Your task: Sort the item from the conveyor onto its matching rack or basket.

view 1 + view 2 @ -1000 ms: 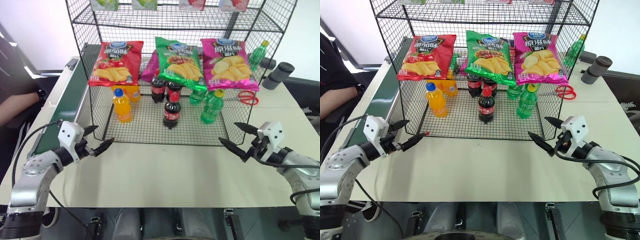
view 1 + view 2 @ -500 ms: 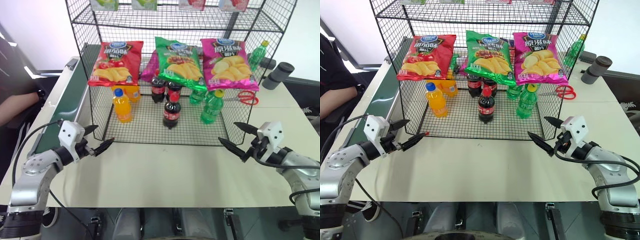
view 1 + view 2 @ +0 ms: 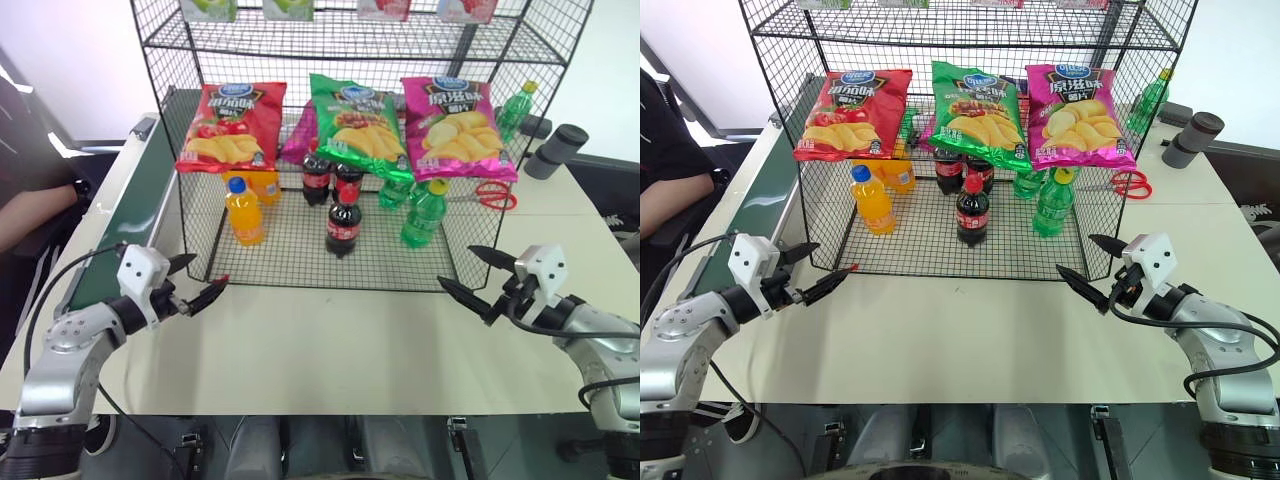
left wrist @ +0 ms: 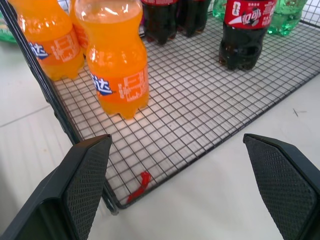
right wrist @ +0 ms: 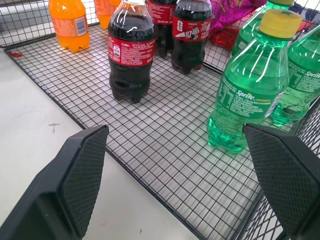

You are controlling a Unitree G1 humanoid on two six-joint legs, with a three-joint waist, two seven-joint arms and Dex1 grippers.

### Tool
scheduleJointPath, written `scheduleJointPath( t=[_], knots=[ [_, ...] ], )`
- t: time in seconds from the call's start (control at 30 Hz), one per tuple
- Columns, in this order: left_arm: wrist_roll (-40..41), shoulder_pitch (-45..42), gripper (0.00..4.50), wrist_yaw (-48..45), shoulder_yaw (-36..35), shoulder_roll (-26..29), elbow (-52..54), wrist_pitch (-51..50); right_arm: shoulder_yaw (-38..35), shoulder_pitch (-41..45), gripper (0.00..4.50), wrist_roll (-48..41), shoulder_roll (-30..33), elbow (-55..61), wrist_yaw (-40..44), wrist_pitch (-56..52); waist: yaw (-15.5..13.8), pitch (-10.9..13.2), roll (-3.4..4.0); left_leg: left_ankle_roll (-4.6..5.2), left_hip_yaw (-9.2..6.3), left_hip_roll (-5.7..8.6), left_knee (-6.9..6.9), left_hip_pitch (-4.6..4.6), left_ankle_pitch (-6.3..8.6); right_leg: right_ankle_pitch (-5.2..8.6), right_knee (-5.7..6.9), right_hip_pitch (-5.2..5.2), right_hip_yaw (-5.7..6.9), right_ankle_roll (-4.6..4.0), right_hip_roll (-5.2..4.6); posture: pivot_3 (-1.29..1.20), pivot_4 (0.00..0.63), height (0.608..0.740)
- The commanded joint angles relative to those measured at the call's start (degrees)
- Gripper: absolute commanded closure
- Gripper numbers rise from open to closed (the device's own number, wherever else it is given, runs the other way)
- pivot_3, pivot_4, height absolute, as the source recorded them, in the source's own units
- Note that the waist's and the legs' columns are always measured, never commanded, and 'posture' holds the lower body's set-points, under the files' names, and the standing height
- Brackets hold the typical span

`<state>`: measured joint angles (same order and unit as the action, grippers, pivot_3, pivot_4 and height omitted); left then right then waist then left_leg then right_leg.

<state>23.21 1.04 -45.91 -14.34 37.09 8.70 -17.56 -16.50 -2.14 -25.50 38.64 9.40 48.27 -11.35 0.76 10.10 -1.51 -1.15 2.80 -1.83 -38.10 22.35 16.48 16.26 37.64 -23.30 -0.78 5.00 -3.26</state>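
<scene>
Both grippers empty, fingers spread wide, hovering above the pale table [image 3: 330,340] at the front corners of the large black wire-grid shelf unit [image 3: 330,265].

Left gripper [image 3: 198,282]: just ahead of its tips is the shelf's front-left corner with a small red tie [image 4: 138,186] on the wire. Past that, nearest to it, an orange-drink bottle with blue cap [image 3: 243,211], second orange bottle [image 4: 47,42] just behind. Outward from this gripper, on the far side from the shelf, runs the long dark green conveyor belt in grey metal frame [image 3: 125,215]; a person's forearm [image 3: 35,215] is beyond it.

Right gripper [image 3: 478,275]: close to the shelf's front-right corner. Nearest ahead is a green plastic bottle with yellow cap [image 5: 255,80], another green one [image 5: 300,75] beside it.

Small plastic cola bottle with dark drink, red cap and red label [image 3: 343,227] stands upright on the bottom mesh tier, roughly midway between the two grippers and further in, well apart from both. Two more cola bottles [image 3: 331,178] behind it.

Red [image 3: 232,125], green [image 3: 358,122] and pink [image 3: 455,125] chip bags lean on the tier above. Red-handled scissors [image 3: 490,196] and a grey cylinder [image 3: 556,150] lie on the table beyond the right gripper.
</scene>
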Motion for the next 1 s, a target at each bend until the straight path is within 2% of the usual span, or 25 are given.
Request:
scheduleJointPath(
  t=[0.03, 0.53, 1.0],
  knots=[
    [0.8, 0.5, 0.00, 0.2, -1.7, 0.9, 2.4, -0.1, -0.8, -0.1, 0.05, -0.2, -0.5, 0.3, 0.1, 1.4, 0.0, 0.0, 0.00, 0.00, 0.00, 0.00, 0.00, 0.00, 0.00, 0.00, 0.00, 0.00, 0.00, 0.00, 0.00, 0.00, 0.150, 0.740],
    [1.3, 1.2, 0.00, 1.0, -1.1, 0.1, 4.4, -1.1, 0.8, 0.5, 0.05, 0.9, -2.0, 0.7, -1.6, 1.5, 0.0, 0.0, 0.00, 0.00, 0.00, 0.00, 0.00, 0.00, 0.00, 0.00, 0.01, 0.01, 0.00, 0.00, 0.00, 0.00, 0.150, 0.740],
    [-0.4, 1.1, 0.00, 5.9, 4.7, -8.4, 6.4, 2.3, 2.0, -0.6, 0.05, 3.5, -7.8, -3.1, -4.3, 7.5, 0.0, 0.0, 0.02, 0.00, 0.00, 0.01, -0.02, -0.03, 0.00, 0.00, 0.01, 0.04, -0.01, 0.01, 0.00, 0.00, 0.150, 0.740]
  ],
)
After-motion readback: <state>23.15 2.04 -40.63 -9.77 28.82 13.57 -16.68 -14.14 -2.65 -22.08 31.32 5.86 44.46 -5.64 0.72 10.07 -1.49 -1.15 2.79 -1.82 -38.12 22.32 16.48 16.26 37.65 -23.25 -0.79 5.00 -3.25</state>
